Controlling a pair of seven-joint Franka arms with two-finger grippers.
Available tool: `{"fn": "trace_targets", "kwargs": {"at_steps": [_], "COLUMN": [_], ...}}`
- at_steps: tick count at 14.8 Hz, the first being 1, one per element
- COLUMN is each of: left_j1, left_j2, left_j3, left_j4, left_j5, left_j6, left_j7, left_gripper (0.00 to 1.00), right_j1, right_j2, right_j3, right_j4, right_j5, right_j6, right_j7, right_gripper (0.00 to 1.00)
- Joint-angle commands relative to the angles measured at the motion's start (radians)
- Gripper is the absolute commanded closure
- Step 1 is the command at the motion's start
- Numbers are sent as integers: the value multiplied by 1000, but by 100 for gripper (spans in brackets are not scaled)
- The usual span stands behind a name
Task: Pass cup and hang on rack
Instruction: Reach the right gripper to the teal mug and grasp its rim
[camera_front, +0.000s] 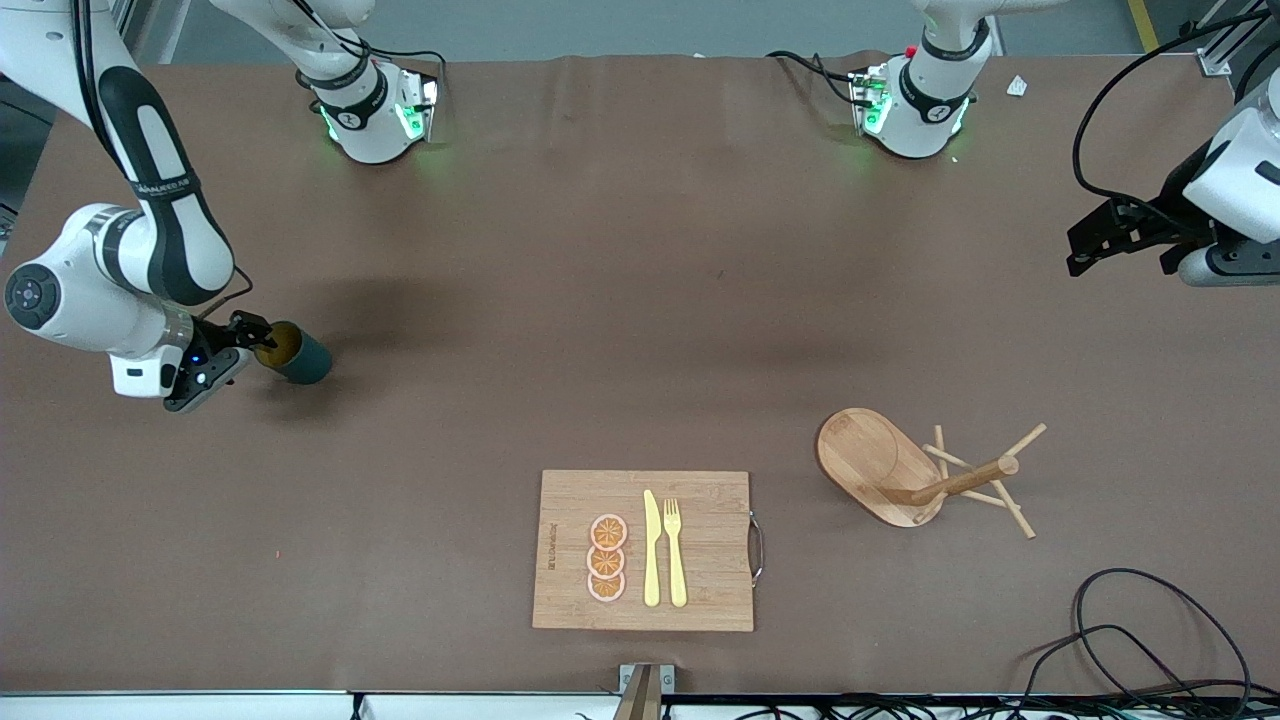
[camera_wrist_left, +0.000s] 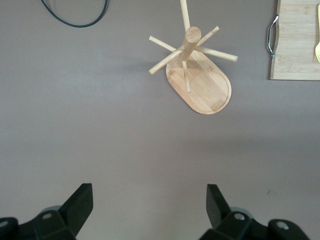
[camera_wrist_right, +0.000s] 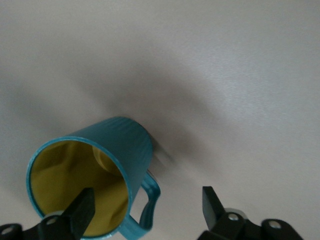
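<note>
Toward the right arm's end of the desk (camera_front: 640, 300), the cup (camera_front: 295, 352) is straddled at its rim by the right hand (camera_front: 245, 335), fingers wide. Above bare desk, well apart from the rack (camera_front: 915, 475), the left hand (camera_front: 1100, 240) is held wide open.

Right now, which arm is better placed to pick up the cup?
Right. The right gripper is already at the cup, open, one finger inside the rim beside the handle. The left gripper waits open high above bare desk, away from the cup.
</note>
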Motion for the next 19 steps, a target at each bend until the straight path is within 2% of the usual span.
{"fn": "trace_targets", "kwargs": {"at_steps": [1,4,5,7,10,13,15,19], "left_j1": [4,2,2,4,4,4,4,4], "left_j2": [11,10,10,10,10,10,10,10], "left_j3": [-2,-2,-2,-2,-2,-2,-2,-2], "left_j4": [20,20,20,20,20,20,20,20], "left_j5": [4,4,4,4,4,4,4,4], "left_j6": [0,0,0,0,0,0,0,0], "left_j7": [10,10,10,10,10,10,10,10], "left_gripper": [0,0,0,0,0,0,0,0], "right_j1": [15,23,35,40,40,57,122,302], "right_j2": [-12,3,5,5,2,-14,-44,-87], "right_j3": [1,1,3,3,1,8,6,8], "right_j4": [-26,-26,-26,-26,-18,26,51,51], "right_j5": [37,49,49,55,69,71,71,71], "right_j6": [15,13,16,13,1,-118,-184,-201], "right_j7": [-28,-31,-34,-30,-21,99,238,589], "right_gripper": [24,47,58,100,100,100,100,100]}}
